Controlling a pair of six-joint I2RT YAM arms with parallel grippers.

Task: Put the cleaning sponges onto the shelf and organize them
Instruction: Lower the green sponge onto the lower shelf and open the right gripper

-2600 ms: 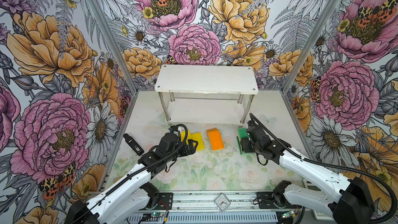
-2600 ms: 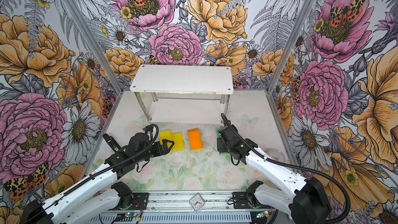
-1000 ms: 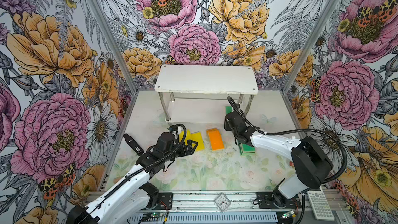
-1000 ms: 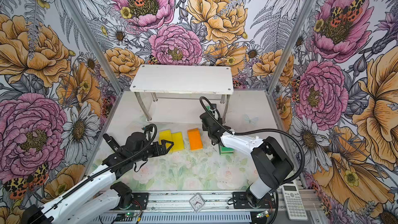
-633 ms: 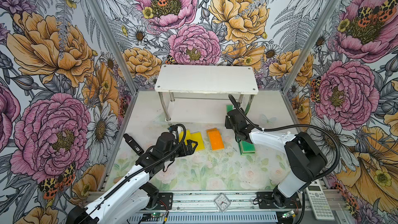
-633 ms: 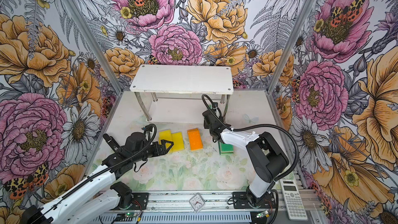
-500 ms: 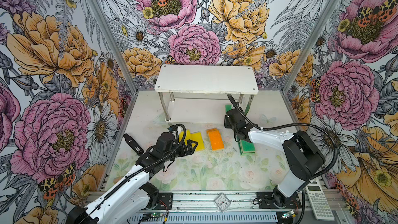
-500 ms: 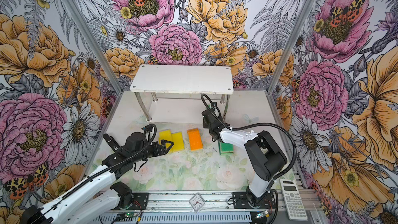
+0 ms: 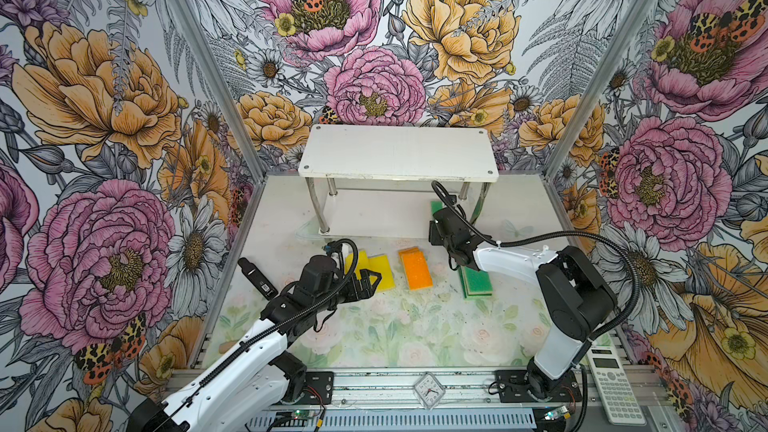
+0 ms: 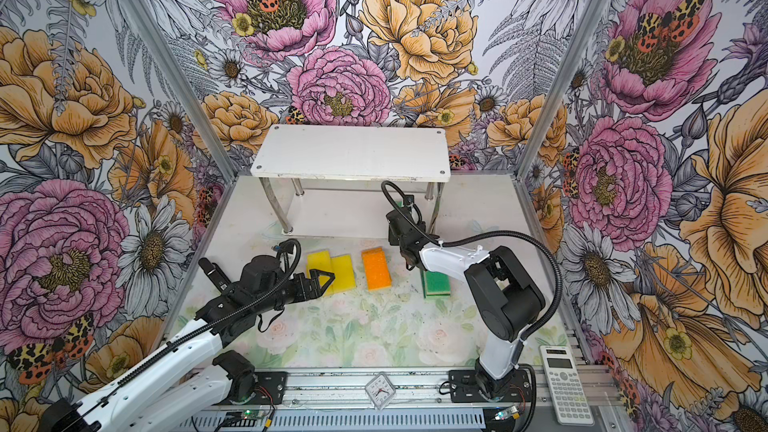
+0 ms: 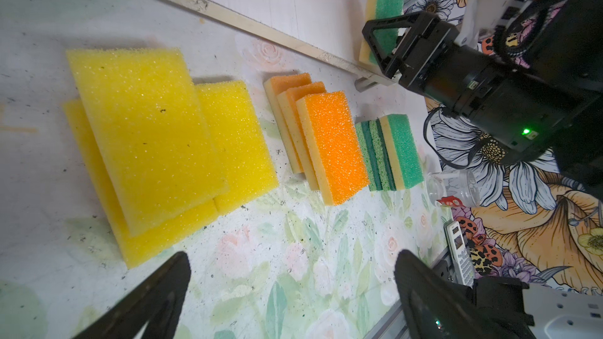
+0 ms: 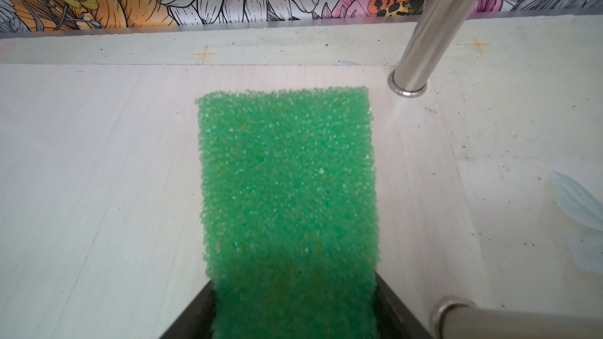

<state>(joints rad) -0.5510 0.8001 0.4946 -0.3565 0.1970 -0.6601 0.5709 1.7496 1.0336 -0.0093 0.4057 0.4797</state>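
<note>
My right gripper (image 12: 293, 308) is shut on a green sponge (image 12: 287, 184), both jaws pressing its sides. It holds the sponge flat, low over the shelf's lower board (image 12: 98, 158), beside a chrome leg (image 12: 424, 34). In both top views that gripper (image 9: 437, 213) reaches under the right end of the shelf (image 9: 399, 151), with the green sponge (image 10: 400, 203) poking out ahead. On the table lie yellow sponges (image 11: 146, 145), orange sponges (image 11: 329, 145) and a green stack (image 11: 398, 151). My left gripper (image 11: 292, 265) hangs open and holds nothing, just short of the yellow sponges (image 9: 380, 272).
A black stick-shaped device (image 9: 257, 278) lies at the table's left. A calculator (image 9: 613, 384) and a small clock (image 9: 428, 388) sit on the front rail. A clear plastic cup (image 11: 456, 187) lies at the right. Flowered walls close in three sides.
My right arm carried the green sponge from the table's stack to the shelf's lower tier and has pushed it slightly farther in over the last second. The left arm has stayed still.
</note>
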